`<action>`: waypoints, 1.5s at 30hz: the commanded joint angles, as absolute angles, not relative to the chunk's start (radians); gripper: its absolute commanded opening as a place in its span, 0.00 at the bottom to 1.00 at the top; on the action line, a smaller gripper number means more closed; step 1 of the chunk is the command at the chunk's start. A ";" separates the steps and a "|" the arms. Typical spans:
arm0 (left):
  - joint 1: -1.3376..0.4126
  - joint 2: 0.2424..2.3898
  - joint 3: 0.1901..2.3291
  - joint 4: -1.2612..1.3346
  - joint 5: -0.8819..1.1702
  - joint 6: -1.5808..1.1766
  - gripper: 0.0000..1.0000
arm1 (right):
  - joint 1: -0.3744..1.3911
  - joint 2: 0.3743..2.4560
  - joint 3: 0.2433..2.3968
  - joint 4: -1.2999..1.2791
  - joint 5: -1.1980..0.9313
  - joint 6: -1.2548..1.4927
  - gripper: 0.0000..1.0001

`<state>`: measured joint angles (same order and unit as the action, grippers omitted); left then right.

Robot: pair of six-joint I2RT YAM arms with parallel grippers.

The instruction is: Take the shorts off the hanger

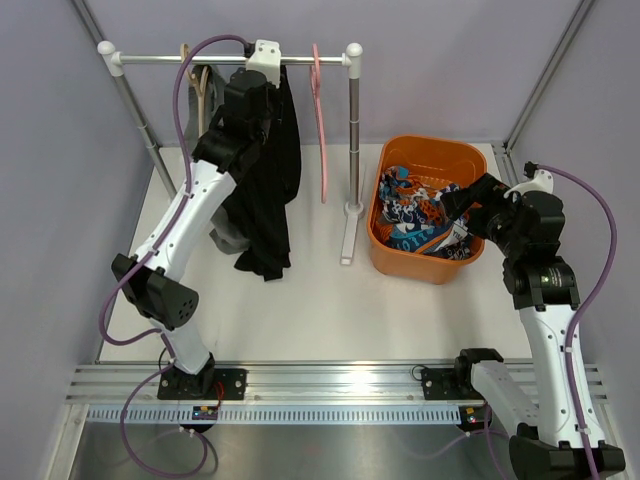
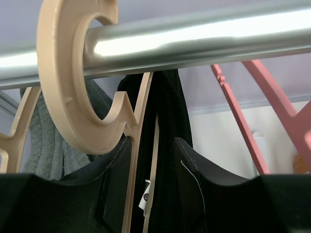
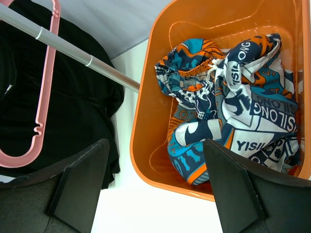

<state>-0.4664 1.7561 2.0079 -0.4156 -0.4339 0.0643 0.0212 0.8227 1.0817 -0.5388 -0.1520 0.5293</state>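
Three shorts are showing. The printed shorts [image 1: 415, 215] are lying bunched in the orange basket [image 1: 430, 148], directly below the right gripper [image 3: 156, 145], whose jaws are standing spread and gripping nothing. The black shorts [image 1: 268, 190] are hanging from a beige hanger [image 2: 60, 97] on the rail [image 1: 200, 59], their long axis running straight down from the left gripper [image 2: 151, 145]. Its jaws are standing spread, straddling black fabric and one hanger limb, not yet closing. The grey shorts [image 2: 48, 141] are hanging just left of those jaws. One pink hanger [image 1: 319, 100] is hanging bare to their right. The left arm is lying nearer; in my judgement the coming pull is needing to go downward, along the hanging fabric.
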 commanded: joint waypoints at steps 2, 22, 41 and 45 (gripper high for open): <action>-0.456 1.752 2.008 -0.368 -0.458 0.084 0.43 | 0.025 0.824 1.075 -0.483 -0.175 0.512 0.88; -0.440 1.592 1.847 -0.204 -0.457 0.109 0.45 | 0.025 0.819 1.055 -0.477 -0.192 0.518 0.88; -0.428 1.680 1.933 -0.319 -0.422 0.078 0.46 | 0.023 0.834 1.048 -0.463 -0.193 0.518 0.88; -0.428 1.695 1.931 -0.310 -0.428 0.077 0.46 | 0.025 0.841 1.049 -0.462 -0.195 0.517 0.88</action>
